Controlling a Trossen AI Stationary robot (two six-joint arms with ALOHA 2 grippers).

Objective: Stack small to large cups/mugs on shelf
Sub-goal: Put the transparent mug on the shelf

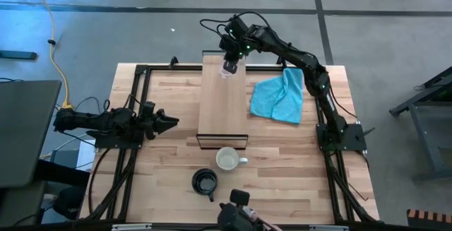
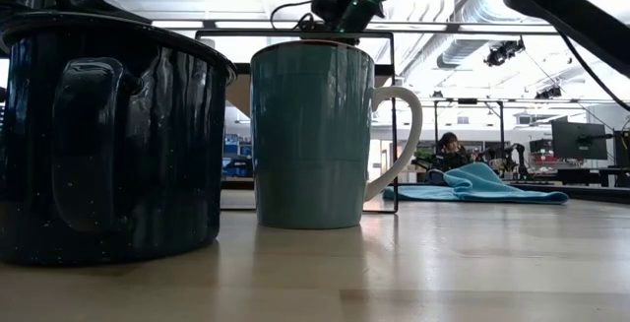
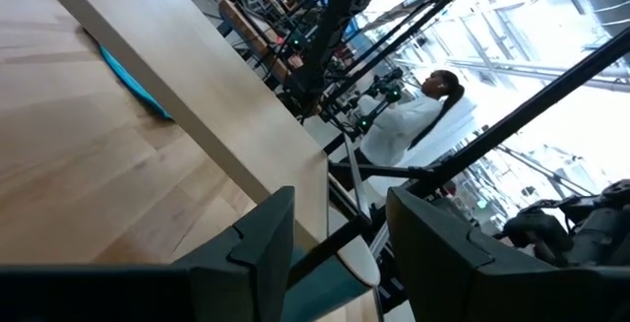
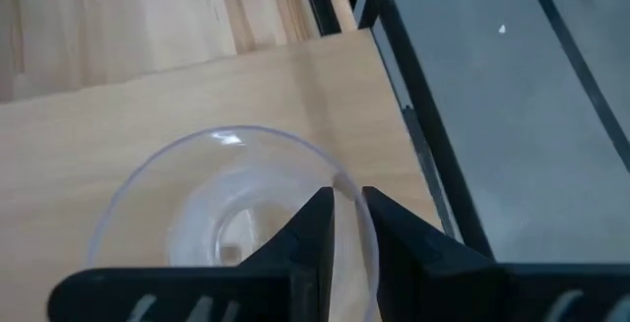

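The small clear glass cup [image 4: 231,204] is upright at the far end of the light-wood shelf [image 1: 222,107], and my right gripper [image 1: 230,63] is shut on it from above. The teal mug [image 1: 227,160] stands on the table just in front of the shelf's near end. The black mug [image 1: 205,181] stands beside it, nearer the front edge. In the low view the black mug [image 2: 108,135] and the teal mug [image 2: 315,135] fill the foreground. My left gripper [image 1: 168,123] is open and empty over the table, left of the shelf. My right gripper pinches the glass cup's rim [image 4: 346,186], with one finger [image 4: 313,228] inside the cup and the other [image 4: 399,228] outside. The fingers point down from above. The cup is upright over the shelf's far end; whether its base rests on the board I cannot tell.
A turquoise cloth [image 1: 279,97] lies crumpled on the table right of the shelf. The shelf's dark frame [image 2: 394,115] shows behind the mugs. A person [image 2: 451,150] is in the room beyond the table. Bare tabletop lies right of the mugs [image 1: 296,181].
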